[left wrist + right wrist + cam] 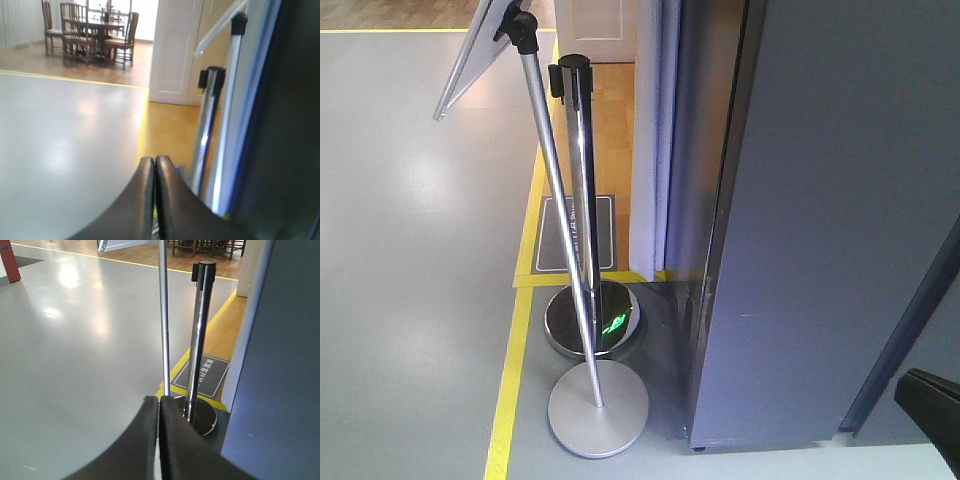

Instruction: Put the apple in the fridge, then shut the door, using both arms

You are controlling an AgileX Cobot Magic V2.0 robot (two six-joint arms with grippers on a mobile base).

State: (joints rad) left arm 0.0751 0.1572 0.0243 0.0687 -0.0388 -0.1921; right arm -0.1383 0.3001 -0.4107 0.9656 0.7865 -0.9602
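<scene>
A: State the count of upright posts in the front view.
B: Two: one chrome barrier post [582, 190] with a black cap, and one matte sign stand [560, 220].
A: Bases?
B: Two round bases: one chrome base [592, 318], one matte grey base [598, 408].
A: Fridges?
B: One fridge [820, 220].
A: Tools?
B: Two: left tool [154, 165], right tool [158, 405].
A: Floor mats?
B: One floor mat [575, 233].

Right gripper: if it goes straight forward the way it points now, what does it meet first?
Probably the slanted thin silver pole rising just above the shut right gripper. The chrome barrier post stands a little to the side, behind it. Depth is hard to judge.
</scene>
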